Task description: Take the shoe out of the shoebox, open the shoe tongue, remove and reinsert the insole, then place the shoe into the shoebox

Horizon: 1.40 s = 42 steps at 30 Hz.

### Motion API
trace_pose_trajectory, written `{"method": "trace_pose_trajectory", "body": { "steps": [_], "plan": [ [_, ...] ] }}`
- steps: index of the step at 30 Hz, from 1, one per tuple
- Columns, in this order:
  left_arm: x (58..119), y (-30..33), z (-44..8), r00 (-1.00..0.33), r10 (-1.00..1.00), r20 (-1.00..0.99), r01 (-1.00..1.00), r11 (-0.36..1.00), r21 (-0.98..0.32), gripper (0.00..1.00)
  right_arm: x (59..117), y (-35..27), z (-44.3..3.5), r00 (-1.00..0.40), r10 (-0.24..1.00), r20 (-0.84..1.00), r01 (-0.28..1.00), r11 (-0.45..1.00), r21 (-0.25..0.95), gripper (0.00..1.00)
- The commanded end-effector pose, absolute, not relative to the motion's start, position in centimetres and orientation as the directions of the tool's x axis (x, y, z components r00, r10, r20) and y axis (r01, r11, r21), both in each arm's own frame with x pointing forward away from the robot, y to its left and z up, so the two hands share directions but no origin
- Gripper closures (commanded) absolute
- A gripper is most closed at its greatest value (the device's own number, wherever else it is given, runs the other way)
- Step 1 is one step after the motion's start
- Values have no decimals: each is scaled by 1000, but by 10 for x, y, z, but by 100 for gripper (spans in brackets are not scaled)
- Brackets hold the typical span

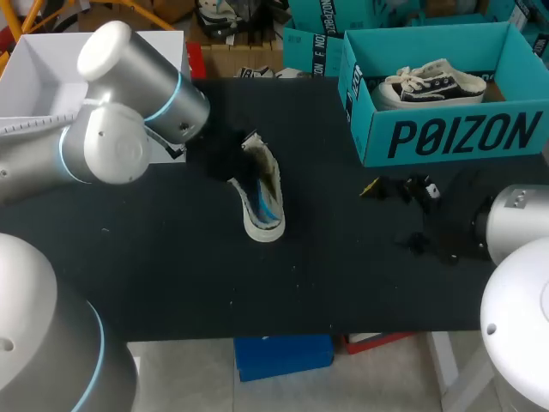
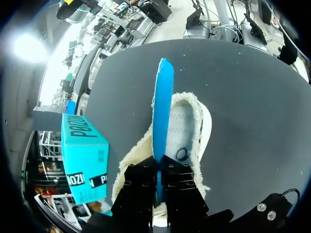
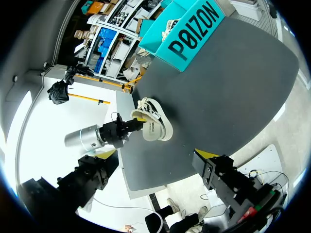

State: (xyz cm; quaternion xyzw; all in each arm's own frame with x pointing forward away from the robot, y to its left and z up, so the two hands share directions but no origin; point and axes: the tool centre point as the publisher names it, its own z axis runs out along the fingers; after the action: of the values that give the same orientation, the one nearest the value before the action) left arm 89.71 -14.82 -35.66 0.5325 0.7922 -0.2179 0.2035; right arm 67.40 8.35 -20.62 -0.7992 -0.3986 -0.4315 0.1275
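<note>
Standing edge-on, blue insole point(image 2: 163, 107) is pinched by the shut left gripper point(image 2: 159, 178), its near end hidden, white shoe point(image 2: 194, 131) laid on dark table point(image 1: 171, 275), right gripper point(image 1: 399, 215) spread empty beside teal shoebox point(image 1: 455, 137), one tip lost in shadow.

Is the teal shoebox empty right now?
No, a dark sneaker with white laces lies inside the shoebox.
</note>
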Motion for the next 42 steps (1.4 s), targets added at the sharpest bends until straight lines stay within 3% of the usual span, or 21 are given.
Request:
{"method": "trace_pose_trajectory", "body": {
  "steps": [1,16,26,42],
  "plan": [
    [898,-148,-355,-350,760,-548,933,334,-132,100,669,76,-208,312,511,801,764,-636,108,0],
    [877,-149,-351,-370,750,-548,927,337,-164,100,669,76,-208,312,511,801,764,-636,108,0],
    [875,-145,-368,-452,685,-571,885,423,-193,100,669,76,-208,312,511,801,764,-636,108,0],
    [898,-138,-365,-418,677,-606,881,465,-88,100,669,76,-208,312,511,801,764,-636,108,0]
  ]
}}
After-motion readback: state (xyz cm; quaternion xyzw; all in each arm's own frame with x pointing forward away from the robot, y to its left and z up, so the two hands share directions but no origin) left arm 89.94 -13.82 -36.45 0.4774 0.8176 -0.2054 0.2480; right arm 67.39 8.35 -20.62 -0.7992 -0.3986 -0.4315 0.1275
